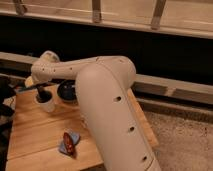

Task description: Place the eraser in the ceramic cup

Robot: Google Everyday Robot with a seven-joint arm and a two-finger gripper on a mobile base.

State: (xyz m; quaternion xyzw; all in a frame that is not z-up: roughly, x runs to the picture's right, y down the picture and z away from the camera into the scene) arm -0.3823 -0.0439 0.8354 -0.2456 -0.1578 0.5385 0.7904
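Note:
The small white ceramic cup [48,105] stands on the wooden table [35,130] at its far left. My gripper [42,93] is dark and sits right over the cup's mouth, at the end of my big white arm [100,95]. I cannot make out the eraser; it may be hidden at the gripper or in the cup.
A wide dark bowl [67,91] stands just right of the cup. A small red and blue object [68,143] lies near the table's front. Dark clutter [6,95] sits off the table's left edge. A low wall with a railing runs behind.

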